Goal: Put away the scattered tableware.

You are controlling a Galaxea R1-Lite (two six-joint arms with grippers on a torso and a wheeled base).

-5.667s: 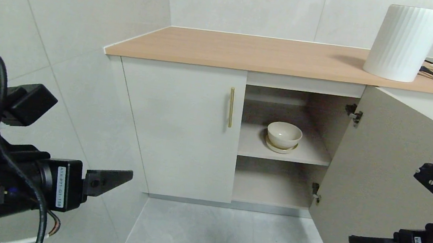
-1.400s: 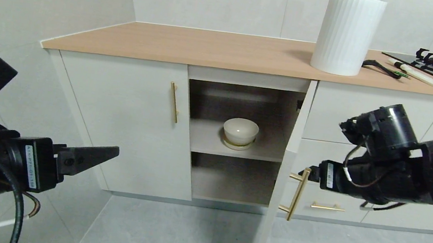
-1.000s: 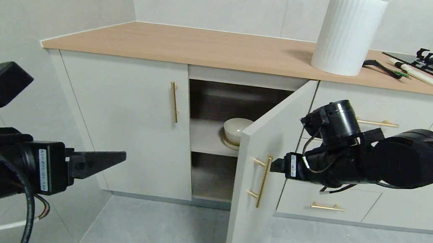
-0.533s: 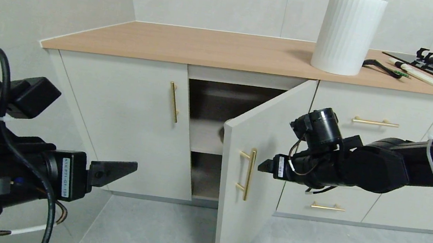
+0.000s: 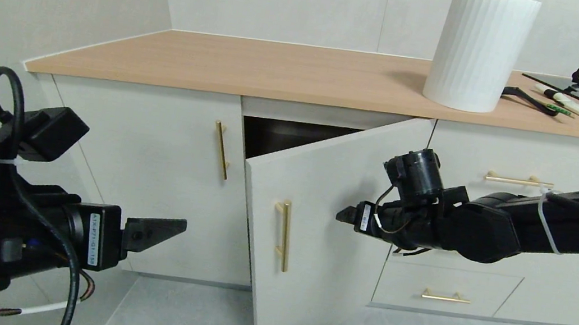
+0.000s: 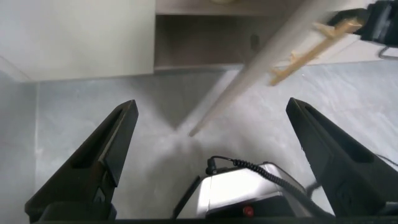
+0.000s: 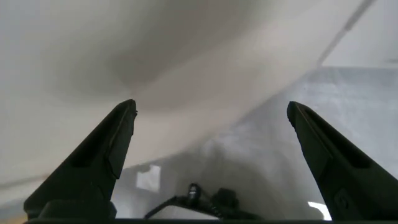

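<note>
The right gripper (image 5: 343, 216), jaws apart, was at the front of the half-shut cupboard door (image 5: 331, 191) under the bench (image 5: 280, 70). The left gripper (image 5: 174, 224), jaws also apart, hung low, left of the door.

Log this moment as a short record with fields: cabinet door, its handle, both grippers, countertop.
cabinet door: ajar, angled outward, dark gap showing above its top edge
door handle: gold, vertical, not gripped
right gripper: open, tip at the door's front face, apart from the handle
left gripper: open, empty, low to the door's left
countertop: white ribbed container, utensils beside it
</note>
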